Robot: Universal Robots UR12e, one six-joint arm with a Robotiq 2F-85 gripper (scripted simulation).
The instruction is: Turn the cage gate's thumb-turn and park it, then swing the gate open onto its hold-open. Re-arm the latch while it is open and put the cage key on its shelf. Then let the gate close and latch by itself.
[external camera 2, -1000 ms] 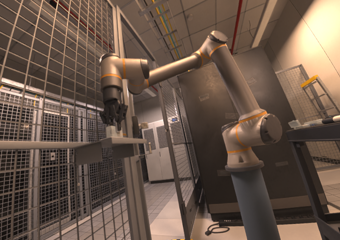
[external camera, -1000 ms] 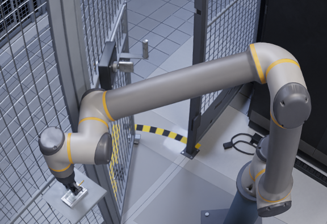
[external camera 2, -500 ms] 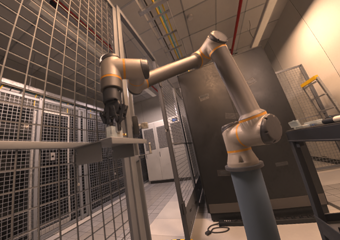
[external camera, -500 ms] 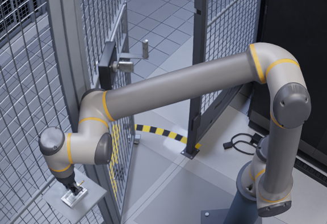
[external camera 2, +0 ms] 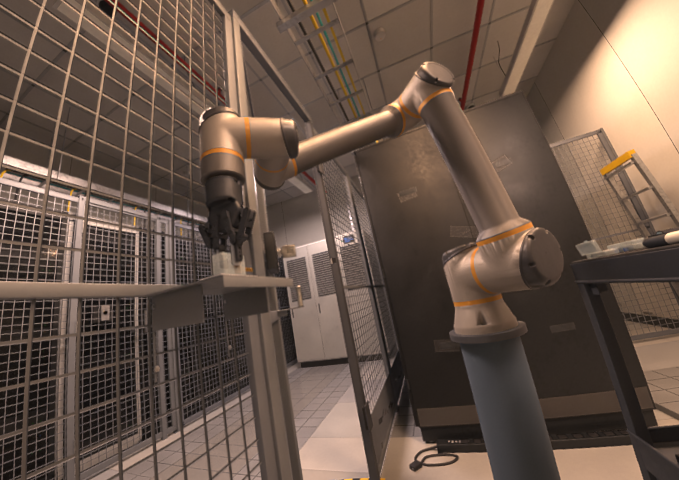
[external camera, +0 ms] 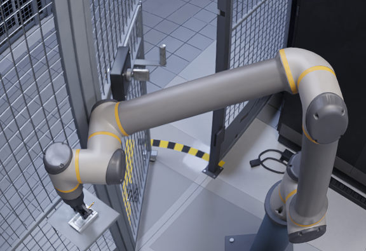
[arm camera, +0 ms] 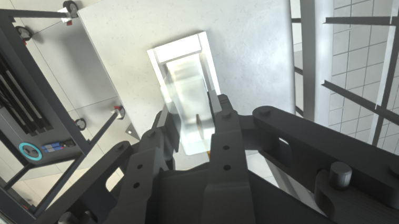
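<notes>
The cage key (arm camera: 188,104) has a clear block-shaped fob with a thin brass blade (external camera: 91,204), and it sits in the white tray (external camera: 83,220) on the small grey shelf (external camera: 83,221) outside the mesh fence. My gripper (external camera: 85,212) (arm camera: 189,113) reaches straight down onto it, and the wrist camera shows both fingers closed on the sides of the fob. The gate (external camera: 127,81) stands swung open. Its dark latch box (external camera: 120,73) with the thumb-turn (external camera: 139,74) and the lever handle (external camera: 155,59) faces the aisle.
Behind the shelf runs the mesh fence (external camera: 28,97), with server racks beyond it. The gate post (external camera: 222,71) stands by a yellow-black floor stripe (external camera: 184,148). A dark cabinet (external camera: 330,56) rises behind my base, and a wheeled cart (external camera 2: 651,339) stands to the side.
</notes>
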